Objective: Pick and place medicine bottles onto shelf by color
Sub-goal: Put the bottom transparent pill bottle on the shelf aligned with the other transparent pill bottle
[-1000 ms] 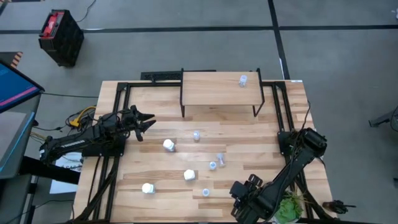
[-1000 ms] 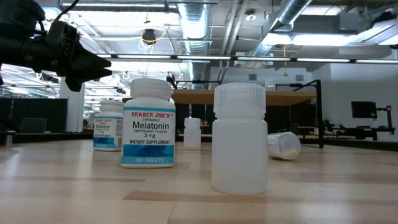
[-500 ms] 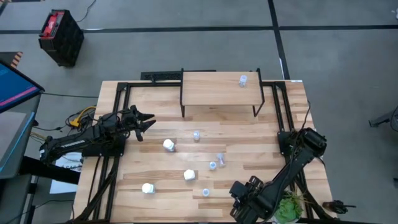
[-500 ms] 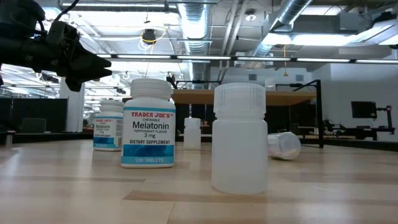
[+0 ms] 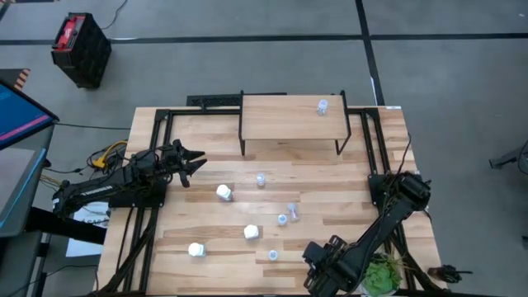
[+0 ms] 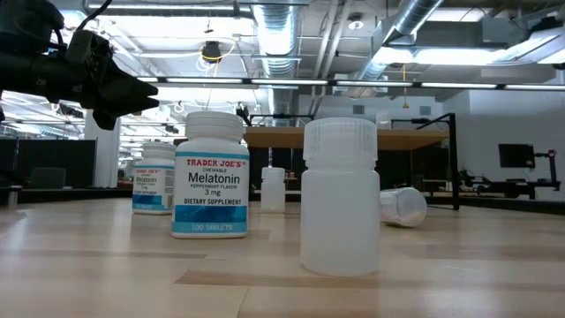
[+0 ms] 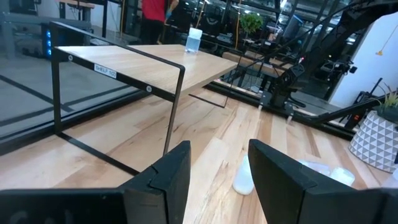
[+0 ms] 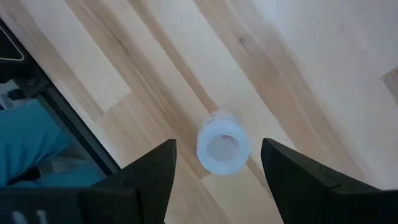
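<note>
Overhead, the right gripper (image 5: 320, 262) hangs near the table's (image 5: 206, 153) front edge, toward the right corner beside the green plant (image 5: 381, 276); its fingers stand wide apart and hold nothing; its wrist view looks straight down on a pale translucent bottle (image 8: 219, 144) standing upright between them, which reads as a lining-up for a top-down grasp, probably of the bottle nearest the front edge (image 5: 273, 256), though the match is a judgement. The left gripper (image 5: 196, 161) waits over the table's left side, fingers partly open and empty, pointed toward the shelf (image 5: 289, 117).

That shelf stands at the back edge, and one translucent bottle (image 5: 322, 106) already stands near its right end; so that end seems set aside for the pale ones. Three white bottles lie toward the left and front: one mid-table (image 5: 223, 192), one nearer the front (image 5: 251, 233), one close to the front-left corner (image 5: 195, 249). More translucent ones sit mid-table: one upright (image 5: 261, 178), one on its side (image 5: 293, 209), and one just beside that (image 5: 282, 219).
</note>
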### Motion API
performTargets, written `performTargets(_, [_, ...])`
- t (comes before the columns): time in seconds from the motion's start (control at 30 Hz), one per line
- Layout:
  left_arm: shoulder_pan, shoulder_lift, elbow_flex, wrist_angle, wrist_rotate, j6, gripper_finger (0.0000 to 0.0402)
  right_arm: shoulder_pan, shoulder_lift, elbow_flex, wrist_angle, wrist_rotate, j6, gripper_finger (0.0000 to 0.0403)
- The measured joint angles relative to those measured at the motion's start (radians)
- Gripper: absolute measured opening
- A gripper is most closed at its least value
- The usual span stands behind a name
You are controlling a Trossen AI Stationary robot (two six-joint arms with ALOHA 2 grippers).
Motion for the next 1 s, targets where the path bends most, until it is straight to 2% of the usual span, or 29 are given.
performTargets(0.23, [0.0, 0.0, 0.0, 0.0, 0.0, -0.004, 0.0149, -0.006, -0.002, -0.015, 0.007, 0.0, 0.001, 0.026])
performTargets(0.47, [0.0, 0.0, 0.0, 0.0, 0.0, -0.003, 0.0149, -0.014, -0.001, -0.082, 0.114, -0.018, 0.015, 0.026])
performTargets(1.0, [0.0, 0.0, 0.0, 0.0, 0.001, 0.001, 0.0149, -0.013, -0.001, -0.083, 0.104, -0.045, 0.026, 0.026])
